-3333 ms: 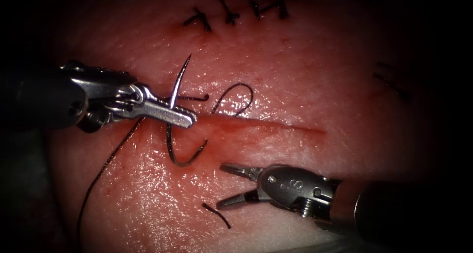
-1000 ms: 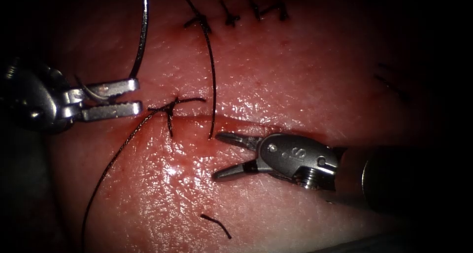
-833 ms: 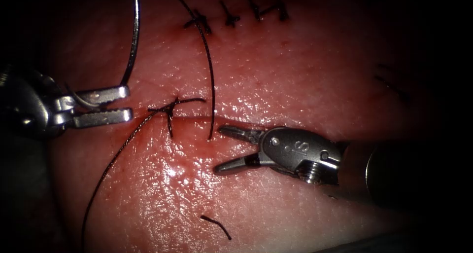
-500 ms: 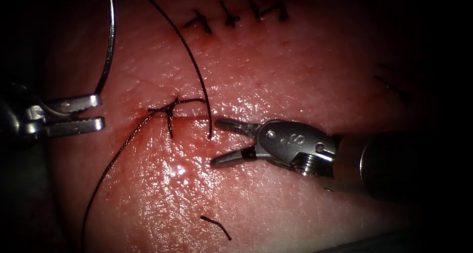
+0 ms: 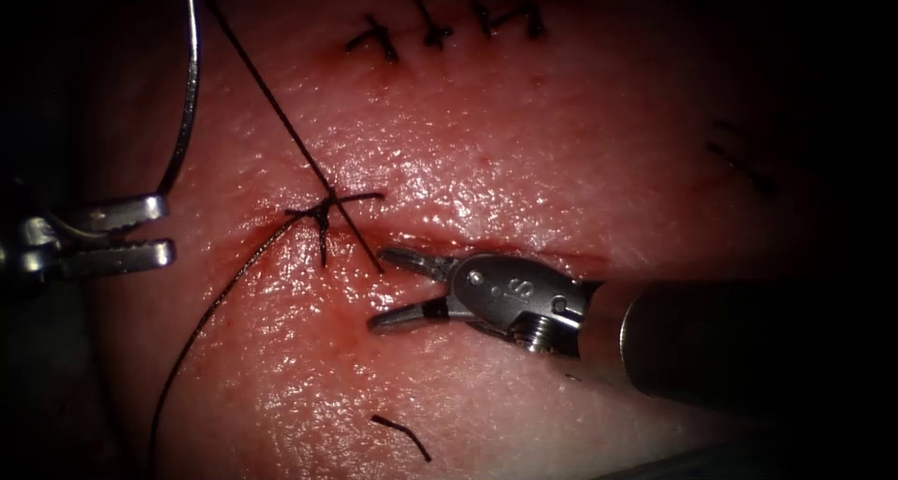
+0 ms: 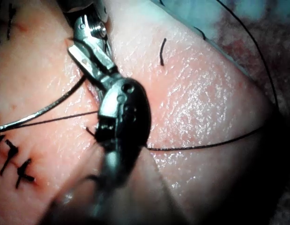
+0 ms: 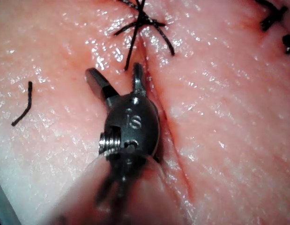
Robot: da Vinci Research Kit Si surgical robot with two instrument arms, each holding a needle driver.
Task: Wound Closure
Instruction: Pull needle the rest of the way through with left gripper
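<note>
The cut (image 5: pixel 421 240) runs across the tissue (image 5: pixel 524 143). At its left end sits a knotted stitch (image 5: pixel 323 209). Off to the left, my left tool (image 5: pixel 154 227) is shut on the curved needle (image 5: pixel 182 124) near one end. The needle is out of the tissue and arcs up out of sight. Thread (image 5: pixel 281 124) runs taut from the tissue just right of the knot, up and to the left. My right tool (image 5: pixel 379 288) lies along the cut with jaws open and holding nothing, one jaw beside the thread's exit. The right wrist view shows these open jaws (image 7: pixel 114 72) below the knot (image 7: pixel 142 21).
A long thread tail (image 5: pixel 201 326) trails from the knot down to the left. A cut end of thread (image 5: pixel 402 435) lies on the near tissue. Older stitches (image 5: pixel 440 26) line the far side. In the left wrist view the needle (image 6: pixel 41 111) and thread (image 6: pixel 205 144) cross the tissue.
The left tool has drawn the needle out of the tissue and carried it left, pulling thread through until taut. The right tool, jaws open, has moved up to the cut and leftward.
</note>
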